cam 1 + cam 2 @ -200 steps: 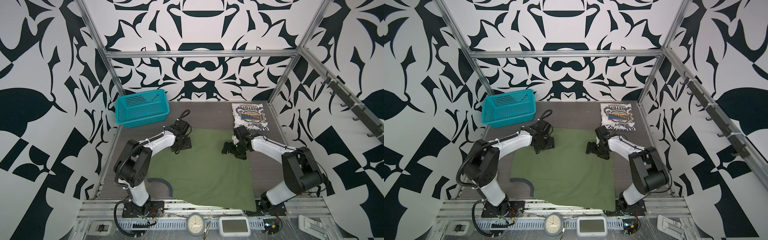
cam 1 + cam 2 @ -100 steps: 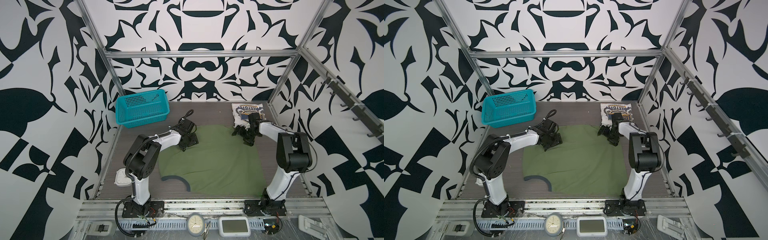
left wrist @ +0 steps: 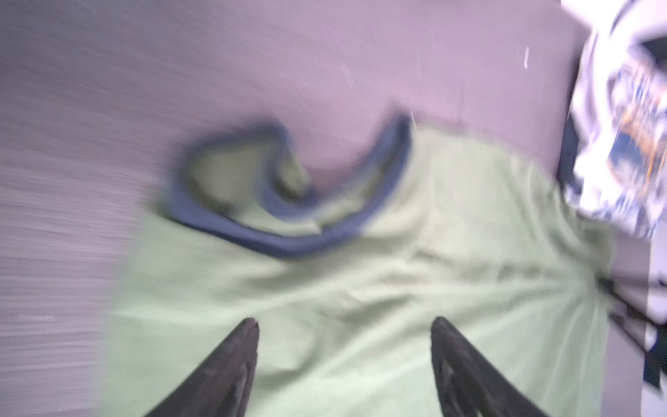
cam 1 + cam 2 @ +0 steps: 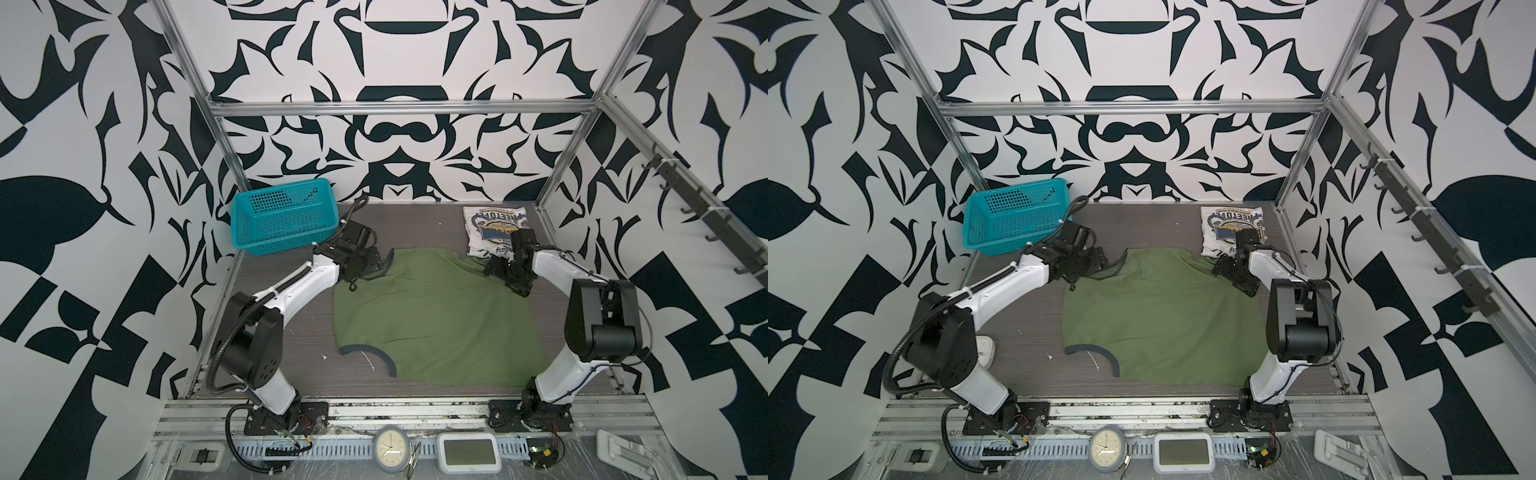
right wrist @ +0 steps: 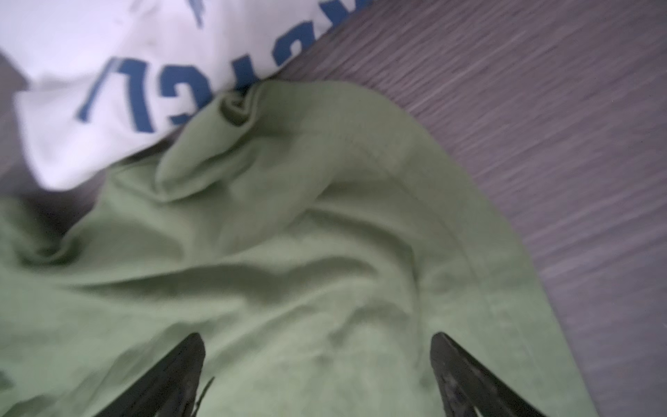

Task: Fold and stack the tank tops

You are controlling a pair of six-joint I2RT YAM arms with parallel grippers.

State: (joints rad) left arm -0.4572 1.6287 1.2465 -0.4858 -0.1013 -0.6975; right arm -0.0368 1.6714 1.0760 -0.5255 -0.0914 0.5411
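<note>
Teal plastic mesh basket (image 4: pixel 284 216) sits at the far left corner of the dark grey wood-grain table (image 4: pixel 291 332), tipped against the wall. Just right of it, the left gripper (image 4: pixel 374 262) hangs over the far left corner of the olive green sleeveless cloth tank top (image 4: pixel 436 316). Its jaws stand wide apart with nothing between them. The left wrist view is blurred, but it shows both black fingers (image 3: pixel 249 335) above green cloth, and a curl of dark navy-grey trim (image 3: pixel 288 245) lies rumpled just beyond them.

The green top lies spread and unfolded across the middle of the table in both top views, and a curved band of trim marks its near left edge. Its far right corner touches the near edge of the folded white cloth tank top (image 4: pixel 494 228), which lies at the far right corner of the table with its blue-yellow badge print facing up.

The right gripper (image 4: pixel 505 278) hangs over that bunched green corner, just beside the white top. Its jaws are spread wide and hold nothing, as the right wrist view shows (image 5: pixel 317 341).
</note>
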